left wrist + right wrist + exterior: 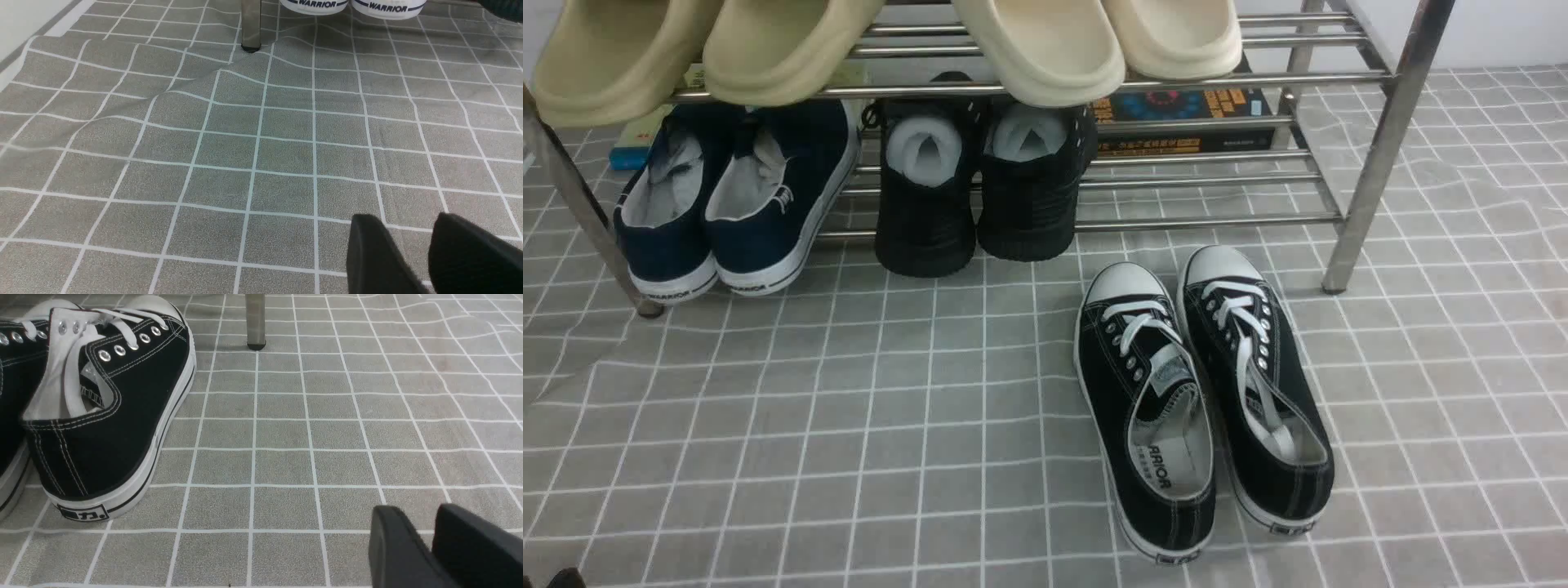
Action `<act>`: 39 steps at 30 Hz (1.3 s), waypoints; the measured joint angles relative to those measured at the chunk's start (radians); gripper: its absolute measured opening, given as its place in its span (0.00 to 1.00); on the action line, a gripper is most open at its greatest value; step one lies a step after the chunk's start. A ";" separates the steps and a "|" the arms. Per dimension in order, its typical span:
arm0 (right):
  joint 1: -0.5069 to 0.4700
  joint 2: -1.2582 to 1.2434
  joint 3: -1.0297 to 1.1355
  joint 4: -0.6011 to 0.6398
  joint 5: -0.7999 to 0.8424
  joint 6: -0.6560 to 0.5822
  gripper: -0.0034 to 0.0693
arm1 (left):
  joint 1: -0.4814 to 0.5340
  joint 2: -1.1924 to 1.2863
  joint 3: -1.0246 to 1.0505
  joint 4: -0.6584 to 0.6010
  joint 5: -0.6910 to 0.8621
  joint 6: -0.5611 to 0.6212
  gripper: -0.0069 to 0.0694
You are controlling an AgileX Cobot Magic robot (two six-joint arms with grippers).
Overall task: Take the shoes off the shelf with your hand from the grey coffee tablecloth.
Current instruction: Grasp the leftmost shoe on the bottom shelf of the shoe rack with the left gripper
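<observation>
Well, the navy shoes (792,212) rest heels-out on the lower bars of the shelf (1379,163), far left, beside its left leg (251,24). The left pincer (408,222) hovers over the grey tablecloth (204,163), jaws partly apart, empty; the right pincer (421,510) is partly open too. Better widen the left, come in level, pinch one heel rim clear of that leg.

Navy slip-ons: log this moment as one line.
navy shoes: on shelf lower tier, untouched | left end effector: empty, low over tablecloth, facing their heels | right end effector: empty, beside black lace-ups
</observation>
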 joint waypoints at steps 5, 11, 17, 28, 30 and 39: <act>0.000 0.000 0.000 0.000 0.000 0.000 0.29 | 0.000 0.000 0.000 0.000 0.000 0.000 0.40; 0.000 0.000 0.000 0.000 0.000 0.000 0.29 | 0.000 0.000 0.000 0.000 0.000 0.000 0.40; 0.000 0.000 0.000 0.000 0.000 0.000 0.31 | 0.000 0.000 0.000 -0.016 -0.001 -0.029 0.40; 0.000 0.000 0.000 0.000 0.000 0.000 0.32 | 0.000 0.000 0.003 -0.548 -0.069 -0.537 0.40; 0.000 0.000 0.000 0.000 0.000 0.000 0.32 | 0.000 0.000 0.003 -0.556 -0.095 -0.549 0.40; 0.000 0.000 0.000 0.000 0.001 0.000 0.33 | 0.000 0.000 -0.028 -0.547 -0.277 -0.492 0.31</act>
